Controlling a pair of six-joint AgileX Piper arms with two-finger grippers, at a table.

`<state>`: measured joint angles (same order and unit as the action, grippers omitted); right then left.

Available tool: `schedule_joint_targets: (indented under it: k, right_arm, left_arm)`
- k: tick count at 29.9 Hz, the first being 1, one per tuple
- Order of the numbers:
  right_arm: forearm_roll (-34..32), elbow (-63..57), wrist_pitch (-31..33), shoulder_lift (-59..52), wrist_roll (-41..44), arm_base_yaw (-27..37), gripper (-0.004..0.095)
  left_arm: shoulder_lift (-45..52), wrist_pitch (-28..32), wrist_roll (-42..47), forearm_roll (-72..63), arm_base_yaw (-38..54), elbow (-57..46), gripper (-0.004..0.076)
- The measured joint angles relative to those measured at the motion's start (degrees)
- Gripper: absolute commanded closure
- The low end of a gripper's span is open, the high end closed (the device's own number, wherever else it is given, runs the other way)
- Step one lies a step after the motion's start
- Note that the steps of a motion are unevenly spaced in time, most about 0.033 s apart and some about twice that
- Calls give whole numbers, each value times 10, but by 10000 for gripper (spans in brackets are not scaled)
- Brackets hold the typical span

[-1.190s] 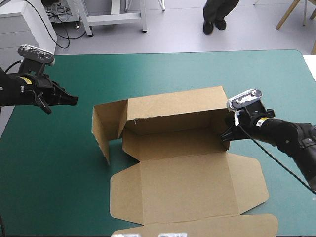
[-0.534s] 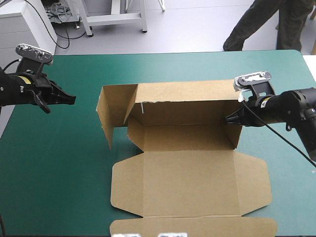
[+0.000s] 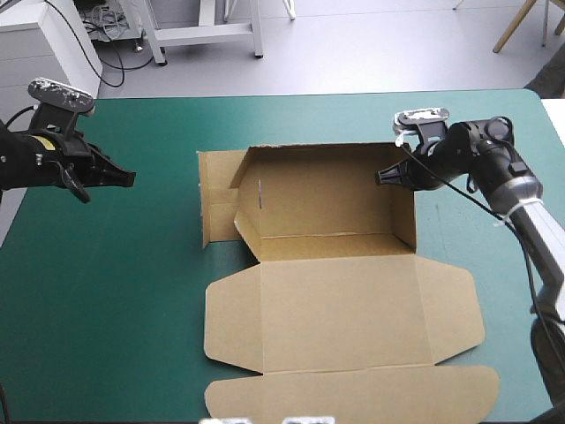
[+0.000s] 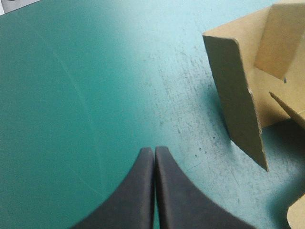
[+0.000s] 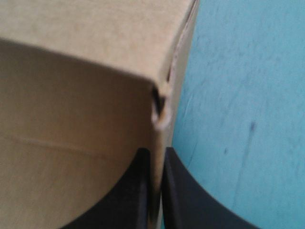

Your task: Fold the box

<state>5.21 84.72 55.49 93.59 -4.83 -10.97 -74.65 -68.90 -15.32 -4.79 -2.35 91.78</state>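
Observation:
The brown box (image 3: 340,305) lies mid-table with its lid flat toward the near edge. Its back wall (image 3: 322,190) and right side wall stand raised. A left end flap (image 3: 216,208) stands out at an angle toward the left. My right gripper (image 3: 382,177) is shut on the top edge of the right side wall, near the back corner. In the right wrist view the board (image 5: 86,71) runs between the right gripper (image 5: 156,153) fingers. My left gripper (image 3: 132,178) hovers shut, left of the box and apart from it. In the left wrist view the left gripper (image 4: 154,150) points past the flap (image 4: 240,105).
Teal-green cover (image 3: 106,291) shows on all sides of the box. The lid's front flap (image 3: 353,393) reaches close to the table's near edge.
My right gripper has moved toward the far edge with the box wall in it. The back wall has swung more upright and the box has shifted right. The left arm has stayed still.

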Motion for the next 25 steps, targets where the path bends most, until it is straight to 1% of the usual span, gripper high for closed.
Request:
schedule_joint_targets:
  k: [4, 6, 7, 9, 11, 16, 18, 19, 25]
  right_arm:
    - [-3, 29, -71, 61, 1, 0, 920]
    - [-3, 42, -94, 87, 1, 1, 888]
    - [-3, 49, -100, 96, 1, 1, 855]
    - [-3, 62, -103, 114, -3, 1, 769]
    - [-3, 71, -97, 125, -14, 1, 646]
    - [-7, 88, -59, 139, -30, 0, 257]
    - [-7, 103, -38, 140, -30, 0, 180]
    - [-7, 110, -26, 140, -30, 0, 156]
    - [-8, 157, 45, 122, -30, 1, 156]
  left_arm:
    - [0, 0, 0, 0, 0, 0, 734]
    - [0, 0, 0, 0, 0, 0, 734]
    - [0, 0, 0, 0, 0, 0, 734]
    - [0, 0, 0, 0, 0, 0, 734]
    - [0, 0, 0, 0, 0, 0, 734]
    - [0, -1, 0, 0, 0, 0, 734]
    - [0, -1, 0, 0, 0, 0, 734]
    - [0, -1, 0, 0, 0, 0, 734]
    - [0, -2, 0, 1, 0, 0, 734]
